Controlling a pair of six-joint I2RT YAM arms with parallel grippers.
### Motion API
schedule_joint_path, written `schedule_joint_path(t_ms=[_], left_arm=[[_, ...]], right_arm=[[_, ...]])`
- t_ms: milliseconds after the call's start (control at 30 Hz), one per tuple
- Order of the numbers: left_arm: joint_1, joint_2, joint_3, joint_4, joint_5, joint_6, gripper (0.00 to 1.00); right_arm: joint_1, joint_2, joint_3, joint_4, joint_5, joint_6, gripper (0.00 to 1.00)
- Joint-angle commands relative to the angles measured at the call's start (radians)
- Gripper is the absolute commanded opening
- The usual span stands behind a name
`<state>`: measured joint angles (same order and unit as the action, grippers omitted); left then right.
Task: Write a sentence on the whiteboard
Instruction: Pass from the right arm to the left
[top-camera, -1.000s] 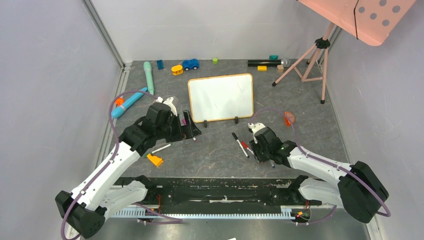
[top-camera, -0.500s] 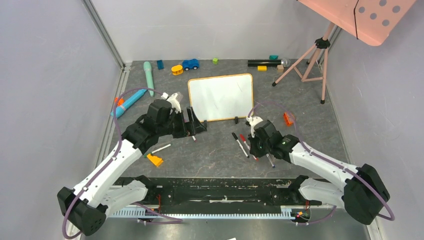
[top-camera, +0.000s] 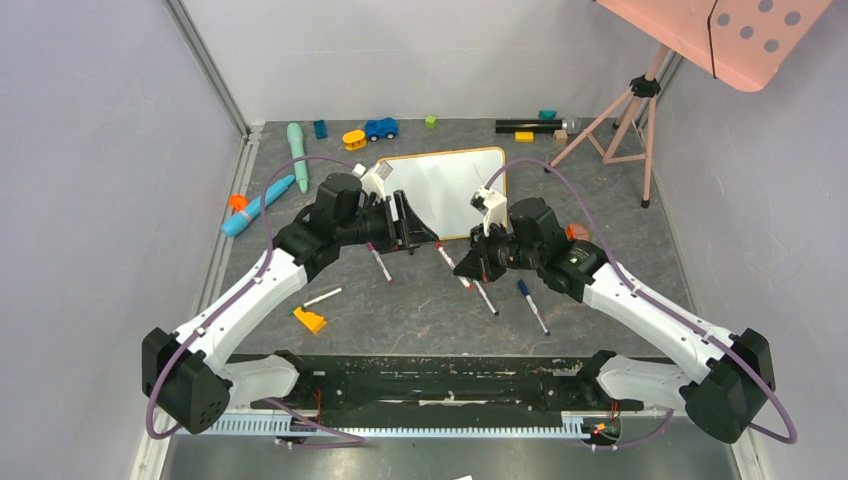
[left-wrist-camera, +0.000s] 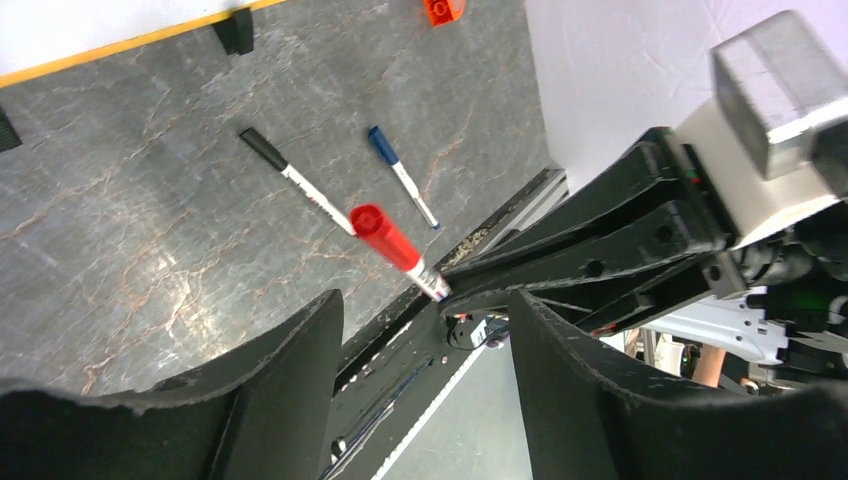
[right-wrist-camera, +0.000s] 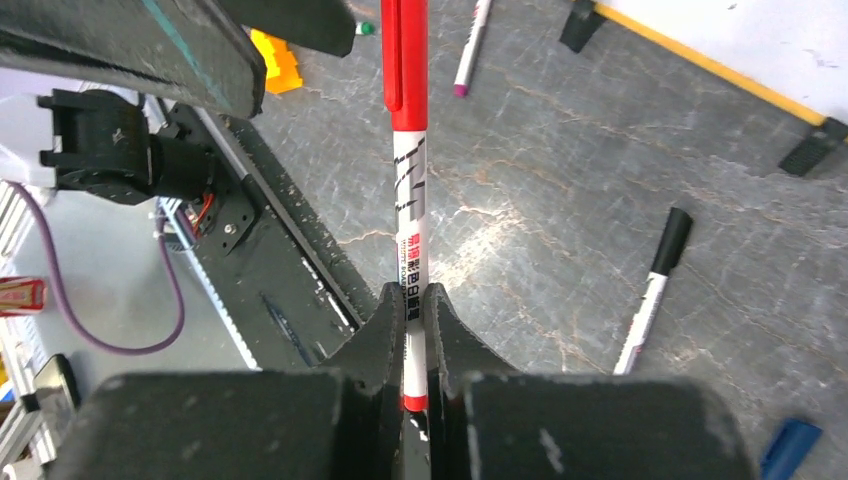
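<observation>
Both arms swung inward since a second ago. My right gripper (right-wrist-camera: 408, 300) is clamped on the red marker (right-wrist-camera: 408, 180), its cap (left-wrist-camera: 380, 230) just ahead of the open left gripper (left-wrist-camera: 425, 300). The whiteboard (top-camera: 450, 185) sits blank just beyond both. I'd centre that cap between the left fingers before closing.

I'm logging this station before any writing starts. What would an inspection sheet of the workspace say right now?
Surface: grey marbled table, no spills seen.
Job's things: whiteboard blank where visible; sentence nothing seen; red marker capped.
Clutter: blue-capped marker and other loose pens, orange block, toy car.
Grippers: right gripper shut on the red marker; left gripper open, close to its cap.
Cables: purple cables loop over both arms.
Surroundings: grey walls, pink tripod, pink dotted panel.
</observation>
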<state>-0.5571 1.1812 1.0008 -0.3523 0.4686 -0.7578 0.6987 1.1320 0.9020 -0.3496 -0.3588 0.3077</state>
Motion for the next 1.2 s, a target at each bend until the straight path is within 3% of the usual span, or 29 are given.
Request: schedule_joint_path(t_ms=[0, 167, 567, 767, 1033, 1167], left_arm=[[-0.003, 0.0, 0.049, 0.071, 0.052, -0.035, 0.66], [-0.003, -0.001, 0.046, 0.07, 0.04, -0.036, 0.57], [-0.003, 0.033, 0.056, 0.003, -0.015, -0.034, 0.7], [-0.003, 0.055, 0.067, 0.013, 0.01, -0.041, 0.53], [-0.003, 0.061, 0.059, 0.037, 0.018, -0.067, 0.51], [-0.003, 0.059, 0.051, 0.054, 0.026, -0.078, 0.38]], right_arm=[[0.007, 0.017, 0.044, 0.05, -0.103, 0.025, 0.0], [0.008, 0.024, 0.046, 0.064, -0.117, 0.02, 0.0], [0.01, 0.006, 0.054, 0.078, -0.086, 0.01, 0.0], [0.01, 0.009, 0.056, 0.105, -0.128, 0.001, 0.0], [0.01, 0.003, 0.037, 0.095, -0.149, -0.019, 0.0], [0.008, 0.001, 0.032, 0.088, -0.141, -0.026, 0.0]])
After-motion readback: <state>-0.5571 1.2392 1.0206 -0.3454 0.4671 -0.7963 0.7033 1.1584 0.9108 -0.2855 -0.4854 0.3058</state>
